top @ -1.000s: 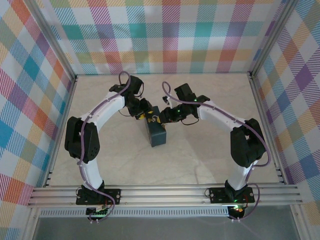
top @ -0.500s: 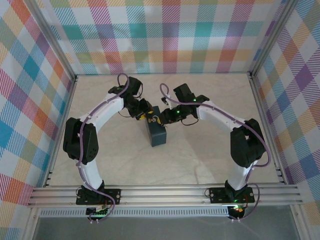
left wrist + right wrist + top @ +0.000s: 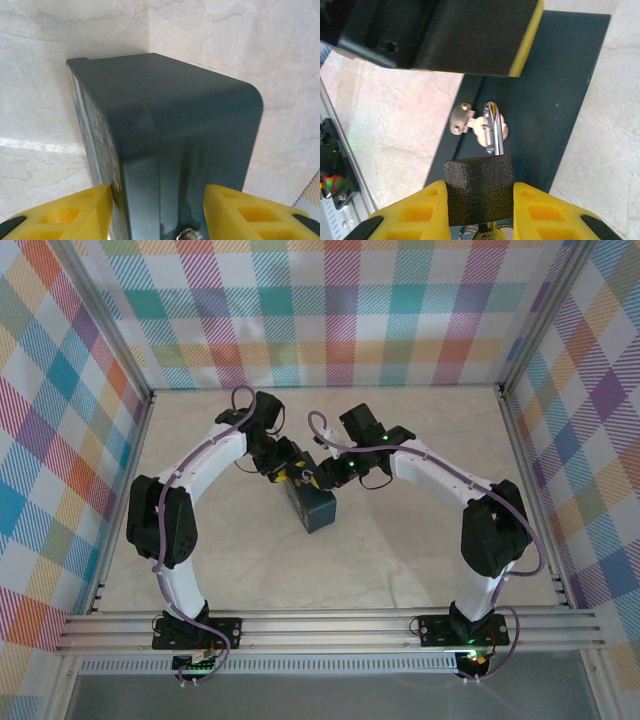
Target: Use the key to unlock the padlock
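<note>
The pale marbled counter [image 3: 400, 560] carries the dark blue rectangular tin [image 3: 175, 125] near its middle, and both arms bend in over the tin's far end; the work is gathered there because the lock sits on the tin.

The left pincer [image 3: 157, 190] straddles the tin, a yellow finger close against each side at about half its spread; I cannot tell whether the pads press or merely flank it. Its job, as I judge it, is to brace the tin so that a push from the key does not slide it across the counter.

The right pincer [image 3: 479, 185] is closed narrowly on a black textured block [image 3: 479, 200]; the silver blade of the key [image 3: 493, 132] comes out of that block and points away from the wrist, and a ring shows just below. Gripping the block, not the bare metal, likely gives the fingers a broad surface to turn with.

The padlock [image 3: 477, 127], tiny and grey-silver, lies at the seam along one edge of the tin's dark face, just under the left pincer's finger; the blade crosses over its body in the right wrist view, but whether the tip is inside the keyhole I cannot tell.

The step in hand looks like seating the key; the lock's smallness leaves little room for a skewed blade, which could nudge it aside instead of entering.
</note>
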Controlling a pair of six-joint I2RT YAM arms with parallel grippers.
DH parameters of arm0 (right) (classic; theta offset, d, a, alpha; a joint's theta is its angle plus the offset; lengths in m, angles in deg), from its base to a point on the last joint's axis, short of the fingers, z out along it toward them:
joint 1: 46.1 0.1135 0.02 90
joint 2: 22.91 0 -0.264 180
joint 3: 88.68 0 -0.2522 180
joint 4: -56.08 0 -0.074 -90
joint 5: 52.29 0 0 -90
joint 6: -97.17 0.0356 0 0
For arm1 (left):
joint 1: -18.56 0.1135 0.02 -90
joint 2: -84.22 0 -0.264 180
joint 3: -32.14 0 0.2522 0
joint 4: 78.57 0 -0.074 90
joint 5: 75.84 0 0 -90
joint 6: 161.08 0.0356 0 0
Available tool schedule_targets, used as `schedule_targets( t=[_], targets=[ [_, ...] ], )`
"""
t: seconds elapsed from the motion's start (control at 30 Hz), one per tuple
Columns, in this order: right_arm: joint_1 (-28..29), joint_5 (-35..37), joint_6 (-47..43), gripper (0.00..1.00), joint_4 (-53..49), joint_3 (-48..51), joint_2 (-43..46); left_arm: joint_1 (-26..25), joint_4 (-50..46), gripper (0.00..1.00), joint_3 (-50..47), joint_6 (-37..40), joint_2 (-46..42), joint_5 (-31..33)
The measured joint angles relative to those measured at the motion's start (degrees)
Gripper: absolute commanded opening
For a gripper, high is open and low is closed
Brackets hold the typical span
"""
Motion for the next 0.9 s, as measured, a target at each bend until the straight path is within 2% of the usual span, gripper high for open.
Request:
schedule_targets(
  t=[0.33, 0.5, 0.9],
  targets=[
    [-0.02, -3.08, 1.75, 0.19, 0.85, -0.04, 0.2, 4.26, 0.07, 0.51, 1.75, 0.26, 0.9, 0.83],
    [-0.17, -3.08, 3.72, 0.2, 2.19, 0.02, 0.2, 4.57, 0.57, 0.5, 3.23, 1.92, 3.96, 0.76],
    [-0.5, -7.37, 7.61, 0.21, 5.86, -0.92, -3.8, 5.27, 3.45, 0.47, 2.38, 4.22, 3.74, 0.59]
  ],
)
